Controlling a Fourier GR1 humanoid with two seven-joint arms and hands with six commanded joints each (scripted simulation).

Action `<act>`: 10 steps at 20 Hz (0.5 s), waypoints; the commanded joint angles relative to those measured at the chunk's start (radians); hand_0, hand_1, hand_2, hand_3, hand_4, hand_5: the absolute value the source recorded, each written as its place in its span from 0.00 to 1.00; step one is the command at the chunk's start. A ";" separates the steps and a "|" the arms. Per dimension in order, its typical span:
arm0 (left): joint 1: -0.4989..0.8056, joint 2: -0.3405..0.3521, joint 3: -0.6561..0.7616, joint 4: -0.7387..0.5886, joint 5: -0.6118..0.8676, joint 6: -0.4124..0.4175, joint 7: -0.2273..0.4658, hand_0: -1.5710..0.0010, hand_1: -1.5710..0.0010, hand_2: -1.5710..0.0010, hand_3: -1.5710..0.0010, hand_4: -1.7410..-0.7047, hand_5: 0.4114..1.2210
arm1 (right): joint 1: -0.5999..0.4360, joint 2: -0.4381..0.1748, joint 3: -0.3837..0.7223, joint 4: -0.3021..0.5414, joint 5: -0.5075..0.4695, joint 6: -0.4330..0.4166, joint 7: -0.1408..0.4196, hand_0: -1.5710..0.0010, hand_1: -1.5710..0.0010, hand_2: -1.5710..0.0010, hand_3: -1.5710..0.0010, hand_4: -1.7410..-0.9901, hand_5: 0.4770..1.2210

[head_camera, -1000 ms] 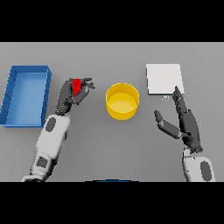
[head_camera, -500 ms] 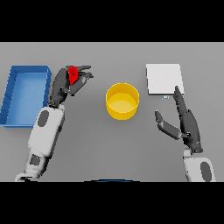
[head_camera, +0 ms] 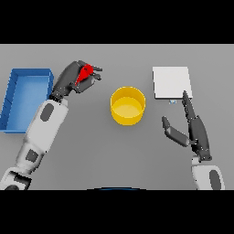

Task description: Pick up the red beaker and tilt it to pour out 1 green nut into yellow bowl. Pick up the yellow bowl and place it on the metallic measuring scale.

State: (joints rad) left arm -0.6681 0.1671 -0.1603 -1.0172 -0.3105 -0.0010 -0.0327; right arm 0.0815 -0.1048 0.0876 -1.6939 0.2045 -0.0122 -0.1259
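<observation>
Your left hand (head_camera: pixel 73 80) has its fingers curled round the red beaker (head_camera: pixel 85 72), held off the surface left of the yellow bowl (head_camera: pixel 128 106); pouring and the move to the metallic scale (head_camera: pixel 172 82) remain. Your right hand (head_camera: pixel 194 130) rests open near the scale, and you cannot make out the green nut, since the fingers hide most of the beaker

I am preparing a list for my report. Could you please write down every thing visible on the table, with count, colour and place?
beaker: one, red, held in the left hand, to the left of the bowl
bowl: one, yellow, at the middle of the table
measuring scale: one, metallic pale grey, right of the bowl
bin: one, blue, at the table's left edge
table: one, grey
left hand: one, dark, curled round the beaker
right hand: one, dark, fingers straight, below the scale
</observation>
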 commanded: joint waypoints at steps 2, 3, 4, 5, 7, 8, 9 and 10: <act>-0.033 0.022 -0.068 0.000 -0.068 -0.014 0.041 0.00 0.00 0.00 0.00 0.00 0.88 | 0.007 -0.006 0.002 -0.010 -0.005 0.012 0.011 1.00 1.00 1.00 1.00 0.74 0.25; -0.057 0.034 -0.097 0.001 -0.095 -0.030 0.063 0.00 0.00 0.00 0.00 0.00 0.89 | 0.004 0.000 0.007 -0.012 -0.008 0.016 0.015 1.00 1.00 1.00 1.00 0.75 0.25; -0.067 0.039 -0.137 0.003 -0.129 -0.039 0.075 0.00 0.00 0.00 0.00 0.00 0.89 | -0.005 -0.001 0.004 -0.012 -0.008 0.013 0.025 1.00 1.00 1.00 1.00 0.75 0.26; -0.091 0.039 -0.167 0.013 -0.158 -0.045 0.092 0.00 0.00 0.00 0.00 0.00 0.90 | 0.008 0.005 0.008 -0.017 -0.009 0.013 0.017 1.00 1.00 1.00 1.00 0.75 0.26; -0.125 0.062 -0.235 0.012 -0.224 -0.070 0.115 0.00 0.00 0.00 0.00 0.00 0.93 | 0.005 0.012 0.009 -0.020 -0.016 0.015 0.032 1.00 1.00 1.00 1.00 0.75 0.26; -0.147 0.078 -0.275 0.009 -0.268 -0.084 0.132 0.00 0.00 0.00 0.00 0.00 0.94 | 0.006 0.013 0.011 -0.019 -0.009 0.011 0.030 1.00 1.00 1.00 1.00 0.74 0.26; -0.172 0.081 -0.312 0.025 -0.308 -0.097 0.151 0.00 0.00 0.00 0.00 0.00 0.95 | 0.001 0.010 0.006 -0.024 -0.018 0.014 0.035 1.00 1.00 1.00 1.00 0.74 0.26; -0.193 0.078 -0.347 0.041 -0.339 -0.114 0.155 0.00 0.00 0.00 0.00 0.00 0.96 | 0.001 0.010 0.003 -0.021 -0.023 0.016 0.044 1.00 1.00 1.00 1.00 0.74 0.27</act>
State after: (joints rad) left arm -0.8613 0.2445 -0.5074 -0.9768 -0.6478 -0.1157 0.1218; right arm 0.0828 -0.0948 0.0907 -1.7145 0.1815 0.0043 -0.0805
